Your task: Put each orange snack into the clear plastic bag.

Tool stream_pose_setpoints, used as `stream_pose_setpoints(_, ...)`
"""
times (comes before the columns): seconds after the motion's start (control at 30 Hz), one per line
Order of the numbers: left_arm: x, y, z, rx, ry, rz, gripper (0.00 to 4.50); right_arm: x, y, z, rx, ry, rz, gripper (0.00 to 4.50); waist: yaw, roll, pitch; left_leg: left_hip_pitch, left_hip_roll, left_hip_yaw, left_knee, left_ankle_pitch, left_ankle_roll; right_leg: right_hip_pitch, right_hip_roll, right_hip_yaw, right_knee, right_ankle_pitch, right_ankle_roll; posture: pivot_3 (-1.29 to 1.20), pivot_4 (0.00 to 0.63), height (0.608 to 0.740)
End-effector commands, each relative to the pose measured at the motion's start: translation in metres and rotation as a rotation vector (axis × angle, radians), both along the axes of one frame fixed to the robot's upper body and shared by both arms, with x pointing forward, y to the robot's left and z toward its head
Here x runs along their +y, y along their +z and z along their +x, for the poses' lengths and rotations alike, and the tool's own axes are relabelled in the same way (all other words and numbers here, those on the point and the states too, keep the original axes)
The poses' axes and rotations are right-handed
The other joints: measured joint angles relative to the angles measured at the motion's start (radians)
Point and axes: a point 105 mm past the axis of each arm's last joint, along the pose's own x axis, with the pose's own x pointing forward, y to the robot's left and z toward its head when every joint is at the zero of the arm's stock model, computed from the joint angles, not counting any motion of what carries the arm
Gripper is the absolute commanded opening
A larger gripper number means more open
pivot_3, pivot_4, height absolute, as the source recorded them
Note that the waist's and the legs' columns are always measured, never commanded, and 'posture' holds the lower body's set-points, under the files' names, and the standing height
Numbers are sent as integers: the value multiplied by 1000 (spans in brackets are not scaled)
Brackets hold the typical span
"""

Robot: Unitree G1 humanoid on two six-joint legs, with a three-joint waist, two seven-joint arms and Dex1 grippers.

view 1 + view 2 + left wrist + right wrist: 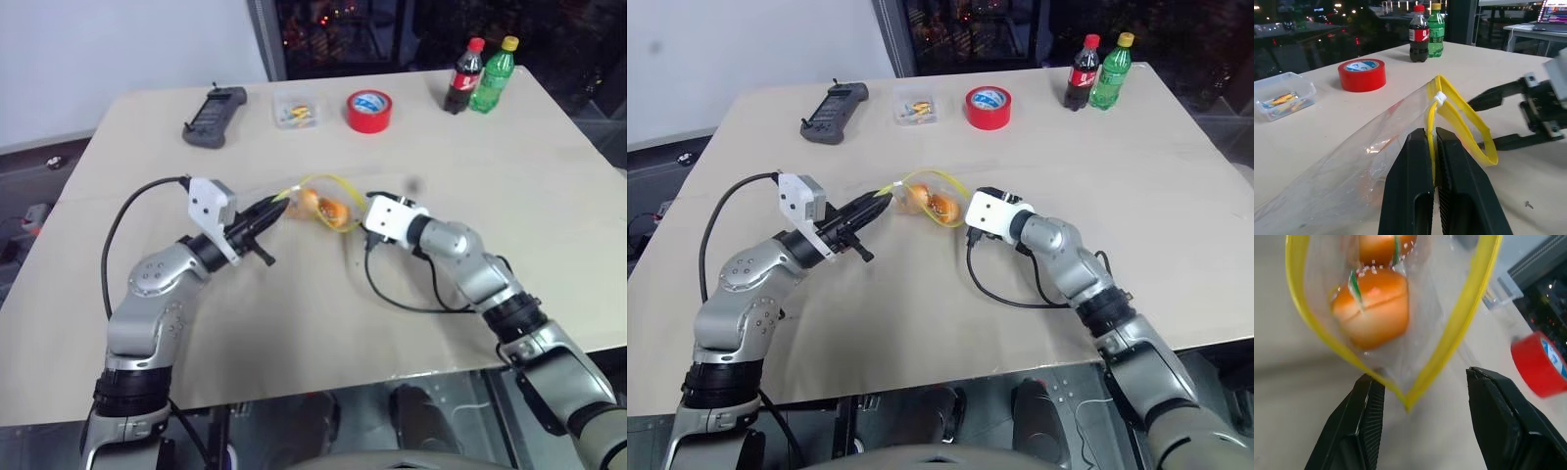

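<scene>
The clear plastic bag (315,196) hangs just above the table's middle, its yellow seal strip (1465,318) spread into an open loop. Both orange snacks lie inside it: one (1373,308) near the mouth, the other (1382,246) deeper in. My left gripper (1431,136) is shut on the seal strip at the bag's left side and holds it up. Facing the bag's mouth from the right, my right gripper (1422,382) is open. The loop's pointed end sits between its fingers (1365,406) without touching them.
A red tape roll (369,111), a small clear box of colourful bits (297,112) and a black controller (215,117) lie along the table's far side. Two bottles (464,76) stand at the far right. A black cable (392,294) trails on the table by my right arm.
</scene>
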Motion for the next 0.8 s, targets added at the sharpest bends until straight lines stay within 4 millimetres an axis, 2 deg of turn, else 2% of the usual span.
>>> stream_pose_setpoints(0.03,-1,20,-5,-82,-9,10,0,6,27,-1,-65,65,57,1345,0,0,0,0,0,0,0,0,0,0,0,0,0,0,0,0,150,740)
stream_pose_setpoints(0.1,-1,22,-3,-86,0,7,0,4,34,-2,-69,71,81,357,0,0,0,0,0,0,0,0,0,0,0,0,0,0,0,0,150,740)
stream_pose_setpoints(0.13,-1,23,-3,-88,2,5,0,3,36,-2,-70,70,88,33,1,0,0,0,0,0,0,0,0,0,0,0,0,0,0,0,150,740)
stream_pose_setpoints(0.17,-1,24,-1,-92,4,6,0,1,39,-1,-82,63,90,33,1,0,0,0,0,0,0,0,0,0,0,0,0,0,0,0,150,740)
stream_pose_setpoints(0.23,-4,36,11,-124,16,-14,0,-18,57,12,-136,3,77,33,4,0,0,0,0,0,0,0,0,0,0,0,0,0,0,0,150,740)
stream_pose_setpoints(0.37,-10,63,41,-221,51,-7,0,-63,99,37,-278,-149,31,33,14,-1,1,-1,-1,-1,2,0,-1,0,-1,-2,1,1,0,0,150,740)
stream_pose_setpoints(0.43,-14,74,50,-275,57,14,0,-84,116,41,-337,-209,4,33,14,-1,1,-1,-1,-2,2,1,-1,0,-1,-2,0,1,0,0,150,740)
stream_pose_setpoints(0.5,-18,76,52,-317,44,50,0,-101,125,40,-373,-249,-21,33,6,-1,0,-2,-1,-2,0,0,-1,0,-1,-3,-2,1,0,0,150,740)
stream_pose_setpoints(0.6,-25,64,50,-343,21,120,0,-115,119,28,-375,-260,-60,33,-8,-1,0,-6,-1,0,0,0,0,-4,-3,-5,-4,1,0,0,150,740)
stream_pose_setpoints(0.63,-28,57,47,-350,13,147,0,-118,111,22,-353,-257,-85,33,-9,-1,0,-8,-1,0,0,0,0,-7,-3,-5,-3,1,0,0,150,740)
stream_pose_setpoints(0.7,-36,35,36,-354,-17,213,0,-123,78,4,-280,-237,-155,33,-10,-1,0,-12,-1,1,2,0,0,-12,-4,-7,-2,1,0,0,150,740)
stream_pose_setpoints(0.73,-39,25,30,-360,-30,245,0,-123,66,-4,-254,-224,-180,596,-10,-1,0,-12,-1,2,2,0,0,-12,-5,-8,-1,1,-1,0,150,740)
stream_pose_setpoints(0.8,-44,12,22,-361,-47,277,0,-125,53,-18,-198,-231,-164,1304,-7,-1,0,-13,-1,2,1,0,0,-13,-4,-8,-1,1,-1,0,150,740)
